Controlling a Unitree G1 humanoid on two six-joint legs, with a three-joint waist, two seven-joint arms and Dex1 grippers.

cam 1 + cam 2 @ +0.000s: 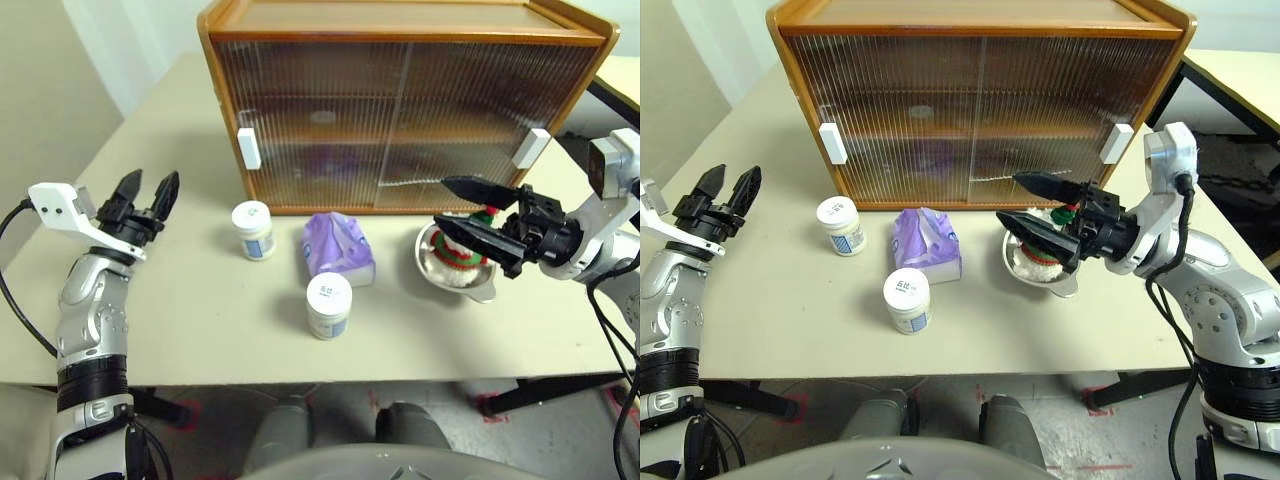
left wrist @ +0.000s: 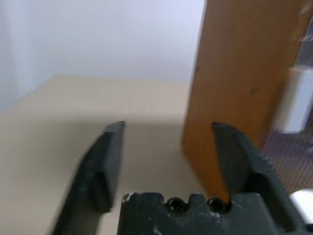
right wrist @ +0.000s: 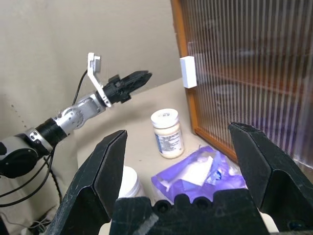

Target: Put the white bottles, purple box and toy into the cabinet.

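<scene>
Above the toy [image 1: 478,238], right end effector [image 1: 470,213] level, agape

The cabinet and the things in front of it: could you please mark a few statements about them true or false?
1. Both sliding doors of the cabinet are shut. True.
2. The toy lies flat on the bare table. False: it sits in a metal bowl.
3. The purple box lies between the two white bottles and the bowl. True.
4. The right gripper is closed on a bottle. False: it is open and empty, above the bowl.
5. One bottle already stands on the cabinet's shelf. False: both stand on the table.
6. The left gripper holds nothing. True.
</scene>
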